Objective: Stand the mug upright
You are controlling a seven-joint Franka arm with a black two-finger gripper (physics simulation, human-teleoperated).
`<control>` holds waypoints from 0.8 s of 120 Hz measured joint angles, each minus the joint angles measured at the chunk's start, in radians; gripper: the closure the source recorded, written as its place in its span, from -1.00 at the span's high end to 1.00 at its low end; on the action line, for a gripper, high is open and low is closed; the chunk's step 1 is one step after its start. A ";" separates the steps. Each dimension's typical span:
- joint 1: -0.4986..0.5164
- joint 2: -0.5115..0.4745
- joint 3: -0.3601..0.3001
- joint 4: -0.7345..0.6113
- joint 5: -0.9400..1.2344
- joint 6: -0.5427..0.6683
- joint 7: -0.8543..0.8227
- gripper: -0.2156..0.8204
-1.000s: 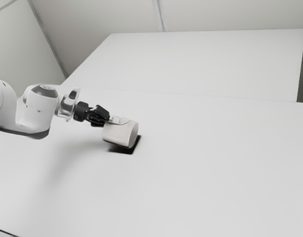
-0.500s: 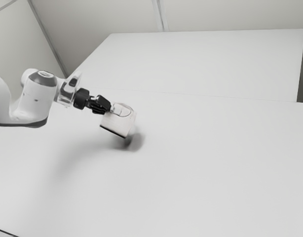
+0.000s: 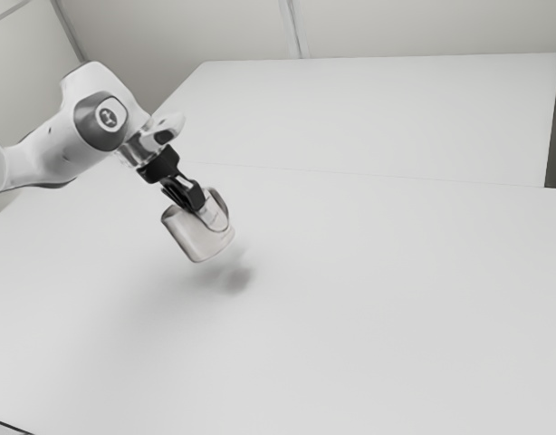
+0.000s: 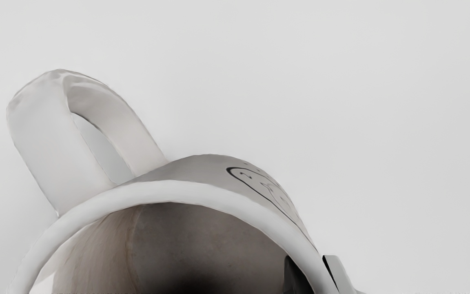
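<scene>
Now that the pincer (image 3: 196, 203) has swung steeper, gripped mug (image 3: 202, 236) sits nearer upright; still tilted above the desk (image 3: 378, 299), so levelling and lowering remain.

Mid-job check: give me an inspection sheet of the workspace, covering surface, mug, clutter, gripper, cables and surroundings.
Surface: pale, plain table; a soft shadow falls below the mug.
Mug: white mug held clear of the table, tilted, not upright; mouth faces the hand, handle free of the fingers, line drawing on its outside.
Clutter: nothing seen.
Gripper: black gripper shut on the mug's wall, one finger inside, one outside.
Cables: cannot tell; a thin dark strip crosses the exterior view's lower left corner.
Surroundings: pale walls behind.
</scene>
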 joint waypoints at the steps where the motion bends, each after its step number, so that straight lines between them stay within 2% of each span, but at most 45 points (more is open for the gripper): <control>1: -0.002 -0.004 -0.001 -0.003 0.007 0.000 -0.007 -0.91; 16: -0.039 -0.060 -0.009 -0.058 0.090 0.004 -0.099 -0.91; 35: -0.019 -0.109 -0.036 -0.135 0.150 0.040 -0.197 -0.91; 96: -0.049 -0.135 -0.077 -0.314 0.244 0.292 -0.391 -0.91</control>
